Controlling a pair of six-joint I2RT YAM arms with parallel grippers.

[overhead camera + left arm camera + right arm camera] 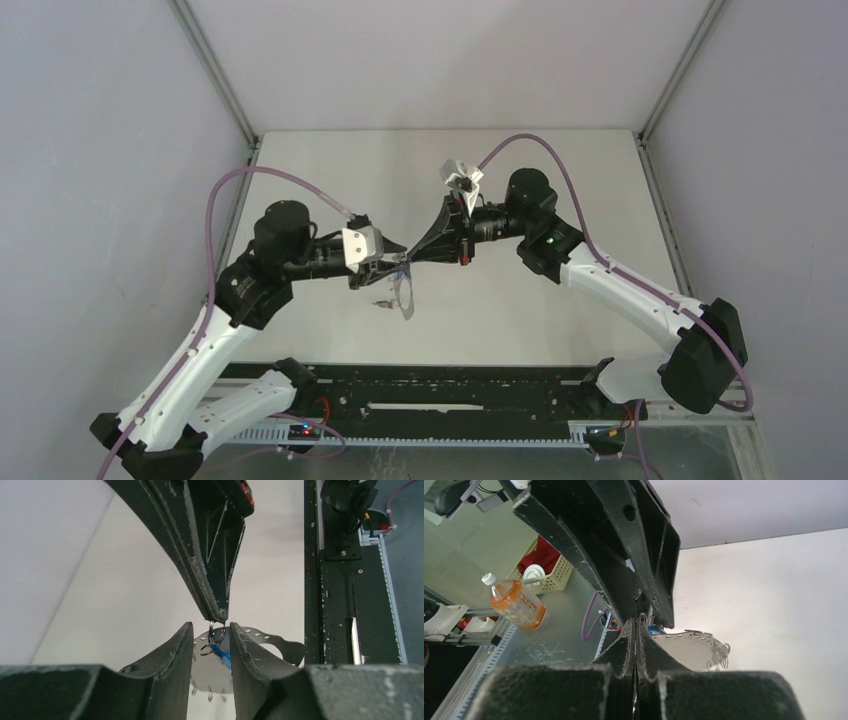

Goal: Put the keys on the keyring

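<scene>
Both grippers meet above the middle of the table. My right gripper (409,256) (634,622) is shut, and its tips (219,616) pinch a small wire ring (216,633) of the keyring. The keyring (405,297) (212,672) (689,650) hangs below as a flat grey piece with holes and small rings along its edge. A blue key head (223,654) (655,629) sits at that pinched ring. My left gripper (397,263) (211,625) stands open, its fingers either side of the ring and blue key. A tiny dark cluster of rings hangs from the keyring.
A black rail (450,400) runs along the near table edge between the arm bases. Grey walls enclose the left, back and right. Past the table, the right wrist view shows an orange drink bottle (516,605) and a yellow basket (546,577).
</scene>
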